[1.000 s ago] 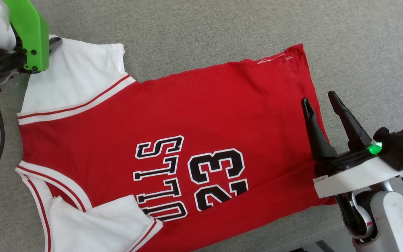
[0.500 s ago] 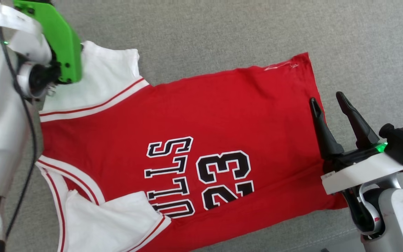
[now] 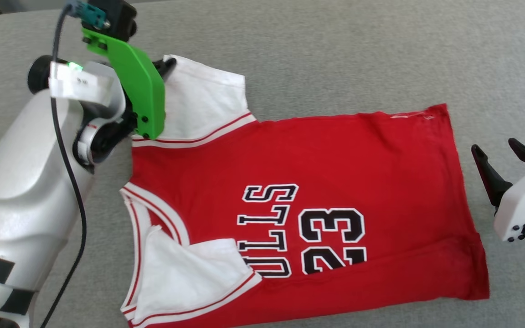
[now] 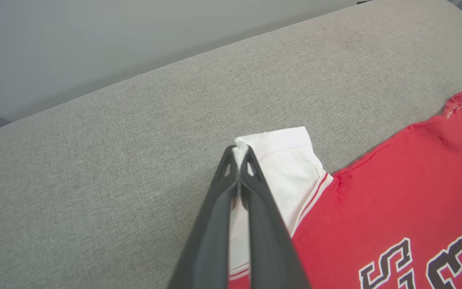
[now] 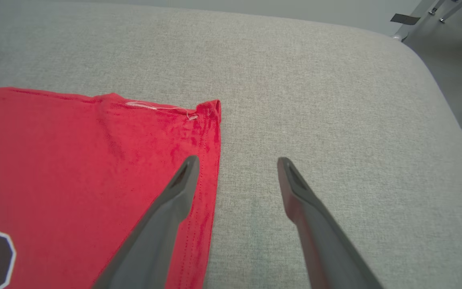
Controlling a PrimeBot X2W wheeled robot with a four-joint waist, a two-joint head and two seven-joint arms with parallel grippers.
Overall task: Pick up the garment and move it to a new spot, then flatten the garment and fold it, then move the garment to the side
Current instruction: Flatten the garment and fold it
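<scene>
Grip confirmed: left gripper [image 4: 239,151] has just pinched sleeve [image 4: 291,160] of garment [image 3: 335,168], eleven o'clock; right gripper [image 5: 236,161] spread, three o'clock; flattening pull likely next.

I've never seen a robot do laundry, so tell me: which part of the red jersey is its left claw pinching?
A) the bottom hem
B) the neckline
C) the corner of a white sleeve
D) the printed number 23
C: in the left wrist view the left gripper is shut on the outer corner of the white sleeve of the jersey.
</scene>
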